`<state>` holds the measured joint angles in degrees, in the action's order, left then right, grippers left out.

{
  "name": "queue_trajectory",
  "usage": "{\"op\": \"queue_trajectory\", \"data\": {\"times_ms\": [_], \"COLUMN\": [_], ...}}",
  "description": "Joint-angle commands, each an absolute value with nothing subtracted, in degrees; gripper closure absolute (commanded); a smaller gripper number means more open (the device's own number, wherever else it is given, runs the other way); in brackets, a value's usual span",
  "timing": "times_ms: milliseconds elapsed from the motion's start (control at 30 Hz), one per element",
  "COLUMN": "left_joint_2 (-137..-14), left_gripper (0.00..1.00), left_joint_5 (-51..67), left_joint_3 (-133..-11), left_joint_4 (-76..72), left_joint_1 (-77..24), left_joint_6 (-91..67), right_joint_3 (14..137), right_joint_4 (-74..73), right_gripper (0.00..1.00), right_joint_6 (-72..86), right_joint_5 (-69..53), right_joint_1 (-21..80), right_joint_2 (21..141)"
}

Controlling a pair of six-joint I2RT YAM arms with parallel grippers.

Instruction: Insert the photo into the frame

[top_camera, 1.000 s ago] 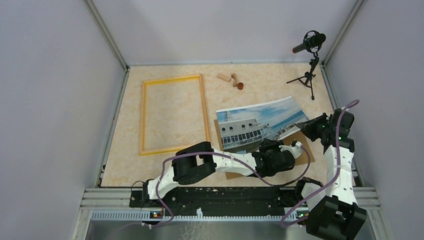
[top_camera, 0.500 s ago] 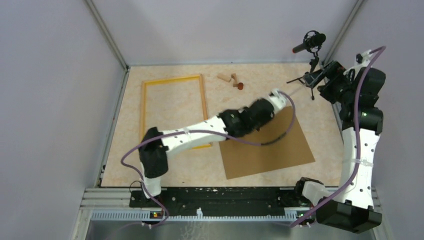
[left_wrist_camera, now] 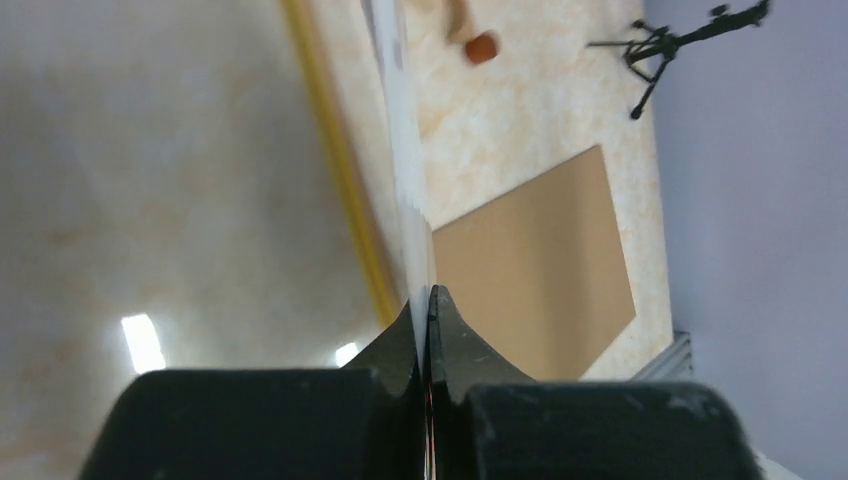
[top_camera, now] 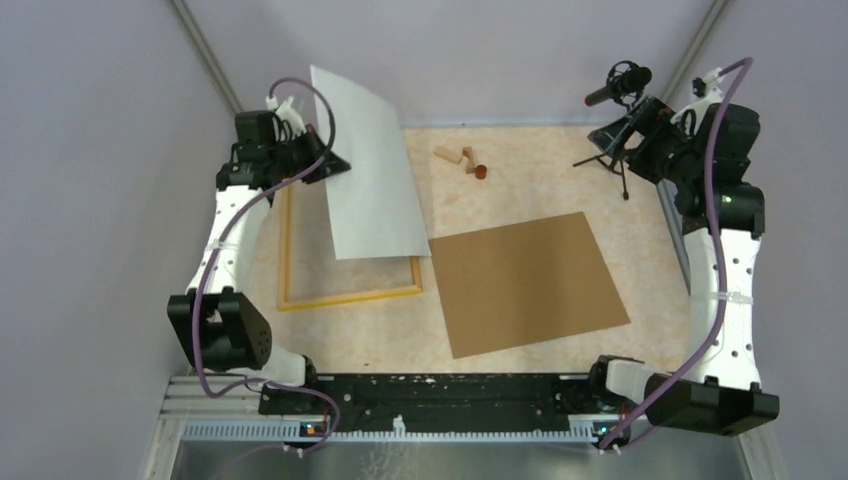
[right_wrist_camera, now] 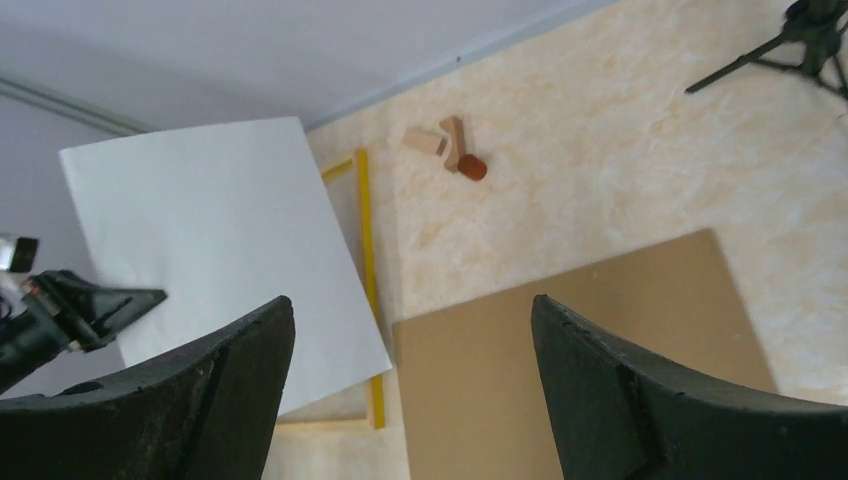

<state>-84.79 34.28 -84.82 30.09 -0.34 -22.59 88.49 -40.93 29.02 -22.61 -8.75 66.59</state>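
The photo (top_camera: 365, 175) hangs tilted in the air over the right side of the frame (top_camera: 286, 250), its plain white back facing the top camera. My left gripper (top_camera: 325, 165) is shut on the photo's left edge, high at the back left. In the left wrist view the jaws (left_wrist_camera: 428, 300) pinch the sheet (left_wrist_camera: 400, 150) edge-on, with the yellow frame rail (left_wrist_camera: 340, 170) below. My right gripper (top_camera: 630, 130) is raised at the back right, open and empty. Between its fingers (right_wrist_camera: 412, 300) I see the photo's white back (right_wrist_camera: 220, 240) and the frame (right_wrist_camera: 365, 230).
A plain brown backing board (top_camera: 525, 280) lies flat right of the frame. Small wooden pieces (top_camera: 465, 160) lie near the back wall. A microphone on a tripod (top_camera: 620, 150) stands at the back right, close to my right gripper. Walls enclose the table on three sides.
The right gripper opened and let go of the photo, then rose to the back right. The left gripper closed on the photo and carried it off the board to above the frame.
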Motion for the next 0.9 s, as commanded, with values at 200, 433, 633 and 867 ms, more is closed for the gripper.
{"op": "queue_trajectory", "data": {"times_ms": [200, 433, 633, 867], "left_joint_2": [-98.04, -109.29, -111.81, -113.5], "left_gripper": [1.0, 1.0, 1.0, 0.73], "left_joint_5": [34.45, 30.57, 31.53, 31.34], "left_joint_3": [-81.62, -88.36, -88.38, -86.89], "left_joint_4": [44.27, 47.63, 46.38, 45.88], "left_joint_1": [14.96, 15.21, 17.91, 18.8], "left_joint_6": [-4.43, 0.59, 0.19, 0.18], "right_joint_3": [80.6, 76.32, 74.87, 74.35], "right_joint_4": [-36.73, -35.2, -34.37, -33.71], "right_gripper": [0.13, 0.13, 0.13, 0.13], "right_joint_6": [26.72, 26.34, 26.13, 26.28], "right_joint_5": [-22.96, -23.39, -23.73, -24.87], "right_joint_1": [2.84, 5.91, 7.55, 8.08], "right_joint_2": [68.08, 68.03, 68.59, 70.1]}}
